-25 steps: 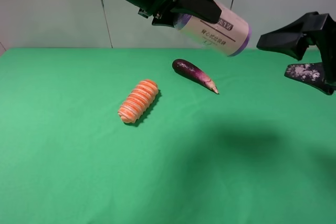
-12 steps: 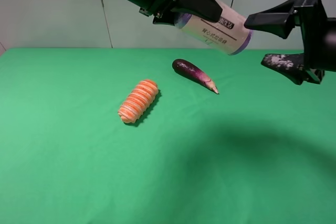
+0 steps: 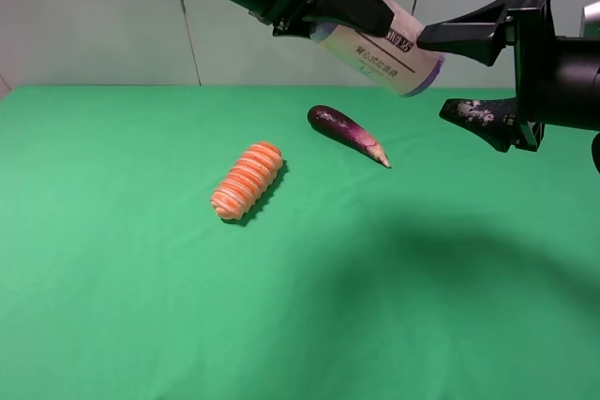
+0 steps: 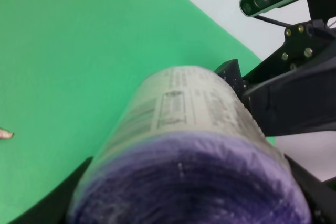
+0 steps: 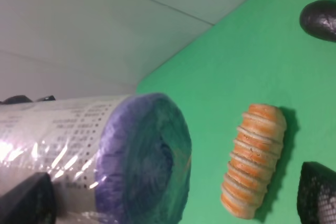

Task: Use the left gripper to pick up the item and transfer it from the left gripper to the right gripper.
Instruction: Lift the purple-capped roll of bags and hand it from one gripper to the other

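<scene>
Since a second ago, the right gripper [image 3: 436, 74] has come in from the right edge toward the middle. On the green table [image 3: 112, 278] lie an orange-and-white ribbed roll [image 3: 247, 180] and, further right, an eggplant [image 3: 347, 134]. Above them the left gripper [image 3: 349, 18] is clenched on the item [image 3: 389, 53], held high in the air, its purple end pointing right. The right gripper's jaws are spread wide, one finger above and one below that end. The handover is in hand. Next, I judge, the right jaws must close before the left lets go. No container is in view.
</scene>
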Available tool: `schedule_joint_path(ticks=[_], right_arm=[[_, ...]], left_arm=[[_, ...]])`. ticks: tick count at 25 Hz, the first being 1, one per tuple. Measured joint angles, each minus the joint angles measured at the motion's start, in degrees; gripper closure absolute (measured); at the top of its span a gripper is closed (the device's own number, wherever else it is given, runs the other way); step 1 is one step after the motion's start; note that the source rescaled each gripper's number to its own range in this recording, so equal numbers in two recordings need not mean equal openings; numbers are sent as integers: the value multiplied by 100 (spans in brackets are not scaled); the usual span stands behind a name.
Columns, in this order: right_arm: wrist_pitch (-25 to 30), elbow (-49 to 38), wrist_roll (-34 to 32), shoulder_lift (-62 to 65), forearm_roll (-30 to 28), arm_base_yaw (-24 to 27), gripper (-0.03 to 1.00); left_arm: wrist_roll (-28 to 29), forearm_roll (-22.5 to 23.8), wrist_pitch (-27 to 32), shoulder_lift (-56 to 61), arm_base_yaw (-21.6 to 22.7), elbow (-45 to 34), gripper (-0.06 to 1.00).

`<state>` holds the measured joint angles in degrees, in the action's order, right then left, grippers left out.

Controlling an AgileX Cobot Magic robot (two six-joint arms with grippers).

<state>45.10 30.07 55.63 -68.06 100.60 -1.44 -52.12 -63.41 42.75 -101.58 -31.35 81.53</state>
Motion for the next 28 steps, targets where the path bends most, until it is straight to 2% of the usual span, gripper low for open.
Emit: schedule_joint_path(ticks=[7, 15, 21, 28], right_arm=[[176, 206, 290, -5, -40, 0, -3], [418, 387, 1136, -22, -40, 0, -3], [510, 387, 2034, -22, -114, 0, -3], [496, 387, 3529, -22, -404, 0, -3]], left_arm=[[-203, -176, 41, 0, 0, 0, 94], [-328, -221, 102, 0, -6, 0, 94], [-359, -234, 293, 0, 94, 0, 94], [-359, -250, 392, 0, 220, 0, 94]])
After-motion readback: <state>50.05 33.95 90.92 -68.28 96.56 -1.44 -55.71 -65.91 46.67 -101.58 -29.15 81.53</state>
